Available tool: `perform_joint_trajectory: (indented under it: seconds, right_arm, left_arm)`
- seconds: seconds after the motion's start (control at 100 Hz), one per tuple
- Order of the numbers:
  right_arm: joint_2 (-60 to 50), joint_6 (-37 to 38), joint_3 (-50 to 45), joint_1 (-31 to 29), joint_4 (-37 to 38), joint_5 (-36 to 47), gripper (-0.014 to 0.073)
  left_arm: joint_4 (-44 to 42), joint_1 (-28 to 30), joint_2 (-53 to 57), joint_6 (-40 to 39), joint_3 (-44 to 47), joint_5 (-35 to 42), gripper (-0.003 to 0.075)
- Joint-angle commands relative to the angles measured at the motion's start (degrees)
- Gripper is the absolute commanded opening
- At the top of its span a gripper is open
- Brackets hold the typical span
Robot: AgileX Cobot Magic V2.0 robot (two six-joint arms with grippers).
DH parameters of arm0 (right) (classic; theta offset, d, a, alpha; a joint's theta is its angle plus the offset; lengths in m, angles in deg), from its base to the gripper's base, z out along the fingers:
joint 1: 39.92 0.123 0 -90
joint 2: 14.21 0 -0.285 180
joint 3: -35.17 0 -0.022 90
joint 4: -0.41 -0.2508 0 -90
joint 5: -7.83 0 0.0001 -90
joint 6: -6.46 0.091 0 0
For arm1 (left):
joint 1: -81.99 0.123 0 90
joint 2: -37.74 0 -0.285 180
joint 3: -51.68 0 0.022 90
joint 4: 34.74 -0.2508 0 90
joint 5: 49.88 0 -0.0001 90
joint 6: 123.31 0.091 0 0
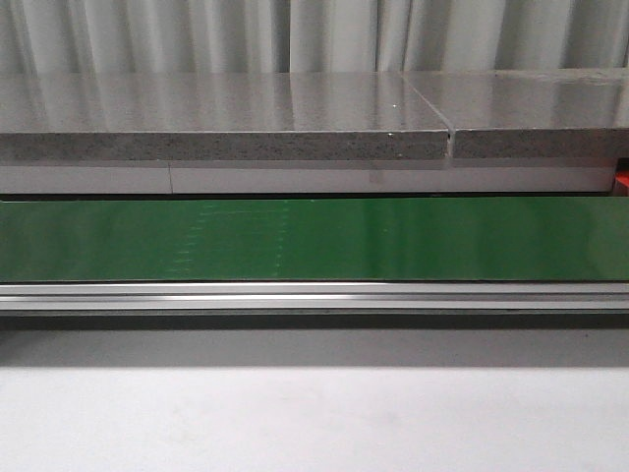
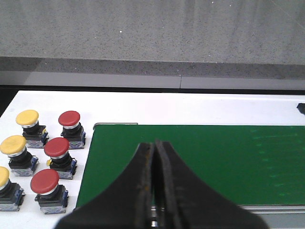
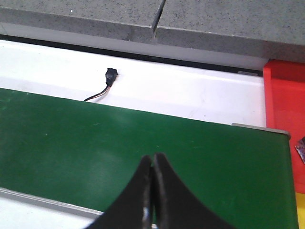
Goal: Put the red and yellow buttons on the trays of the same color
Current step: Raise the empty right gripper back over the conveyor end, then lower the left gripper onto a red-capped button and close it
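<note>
In the left wrist view, three red buttons (image 2: 69,119) (image 2: 56,147) (image 2: 45,181) and three yellow buttons (image 2: 27,117) (image 2: 13,144) (image 2: 3,176) stand on the white table beside the end of the green belt (image 2: 190,157). My left gripper (image 2: 154,144) hangs over the belt, shut and empty. The right wrist view has my right gripper (image 3: 152,157) shut over the belt, with nothing held. A red tray (image 3: 285,100) lies past the belt's end, and a sliver of yellow tray (image 3: 300,210) shows beside it. In the front view neither gripper shows.
The green conveyor belt (image 1: 314,239) runs across the front view with an aluminium rail (image 1: 314,295) before it and a grey stone ledge (image 1: 226,128) behind. A black connector with a cable (image 3: 109,76) lies on the white surface behind the belt.
</note>
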Motion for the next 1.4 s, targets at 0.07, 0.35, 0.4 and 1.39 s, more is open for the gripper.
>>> perform_joint_trajectory:
  seconds: [0.07,0.35,0.4,1.39]
  right_arm:
    - [-0.8,-0.5,1.4,0.0,-0.7,3.1,-0.0067]
    - [-0.8,-0.5,1.4,0.0,-0.7,3.1,-0.0067]
    - [-0.8,-0.5,1.4,0.0,-0.7,3.1,-0.0067]
    - [-0.8,-0.5,1.4,0.0,-0.7,3.1,-0.0067]
  left_arm:
    - [-0.3,-0.1,-0.2,-0.4,-1.4,4.6,-0.0019]
    - [-0.3,-0.1,-0.2,-0.4,-1.4,4.6,-0.0019]
    - [-0.3,-0.1,-0.2,-0.4,-1.4,4.6,-0.0019]
    - [-11.1,-0.1,-3.2,-17.4,-3.8,3.1,0.0629]
